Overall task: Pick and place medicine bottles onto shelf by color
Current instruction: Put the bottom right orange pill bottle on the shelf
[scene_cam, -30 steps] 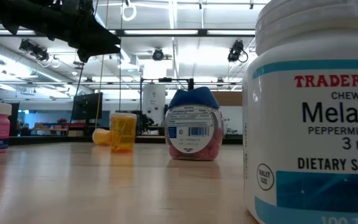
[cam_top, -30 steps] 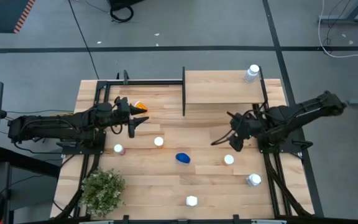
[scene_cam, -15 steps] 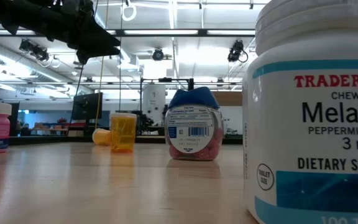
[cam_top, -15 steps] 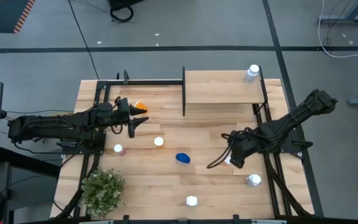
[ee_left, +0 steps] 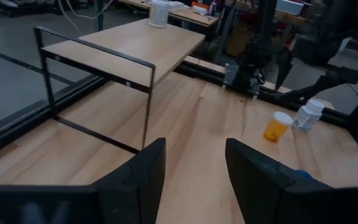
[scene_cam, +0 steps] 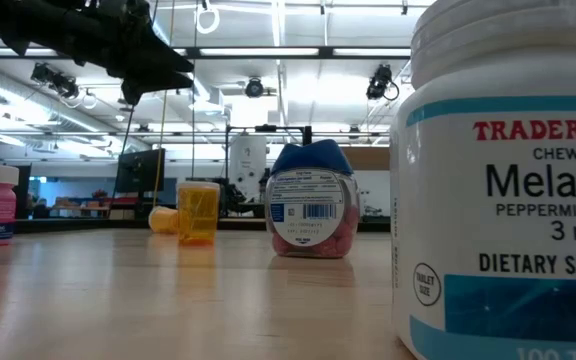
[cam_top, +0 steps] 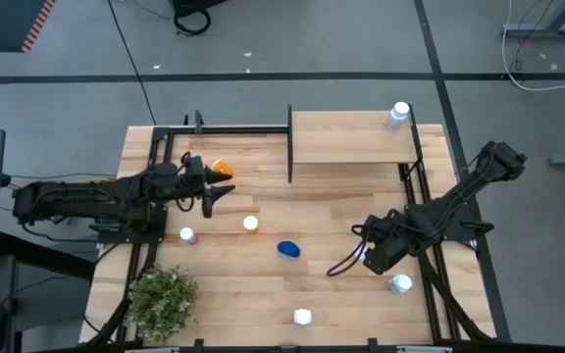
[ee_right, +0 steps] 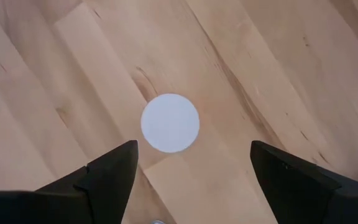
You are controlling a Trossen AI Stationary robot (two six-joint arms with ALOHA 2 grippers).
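My right gripper (cam_top: pixel 374 255) hovers open, pointing down over a white-capped bottle; its round cap (ee_right: pixel 170 122) shows just ahead of the spread fingertips, untouched. The high view hides that bottle under the gripper. My left gripper (cam_top: pixel 209 192) waits open near an orange bottle lying on its side (cam_top: pixel 222 169). Standing on the table are an orange bottle (cam_top: pixel 251 224), a pinkish one (cam_top: pixel 186 235), a blue one (cam_top: pixel 288 249) and two white ones (cam_top: pixel 400 284) (cam_top: pixel 303 316). One white bottle (cam_top: pixel 397 116) stands on the shelf (cam_top: pixel 346 139).
A potted plant (cam_top: pixel 162 299) sits at the near left corner. The shelf's black frame (cam_top: pixel 289 142) stretches left over the far table. In the low view a large white melatonin bottle (scene_cam: pixel 508 190) fills the right side, with the blue-capped bottle (scene_cam: pixel 310 200) and an orange bottle (scene_cam: pixel 198 210) behind.
My right gripper has travelled toward the table's near edge, from beside the shelf's front to a spot over the white-capped bottle, which it now covers in the high view. The left arm has kept still.
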